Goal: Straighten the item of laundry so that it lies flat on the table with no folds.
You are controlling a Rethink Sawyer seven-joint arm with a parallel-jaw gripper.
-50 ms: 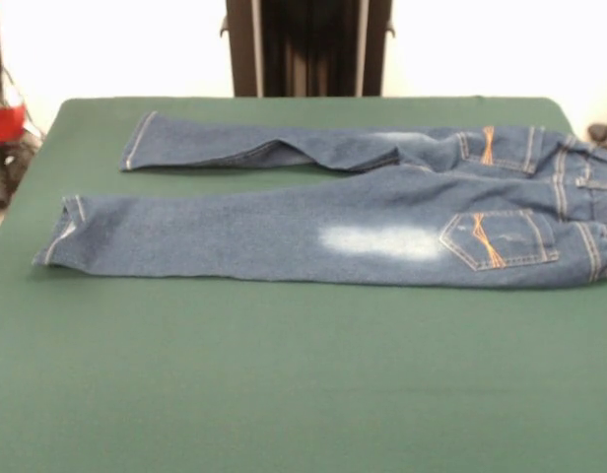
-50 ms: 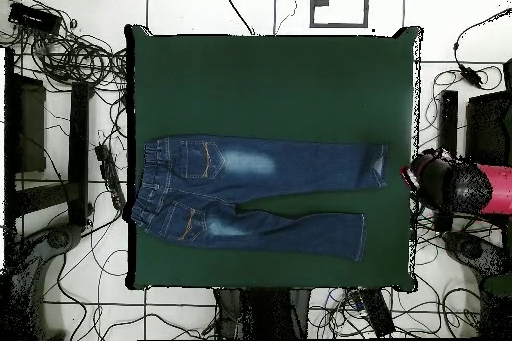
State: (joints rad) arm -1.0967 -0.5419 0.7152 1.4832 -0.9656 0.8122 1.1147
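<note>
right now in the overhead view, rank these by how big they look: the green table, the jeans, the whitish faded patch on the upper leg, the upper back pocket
1. The table, by far the largest.
2. The jeans, spread across most of its width.
3 and 4. The whitish patch and the back pocket look too alike in size to rank.
</note>
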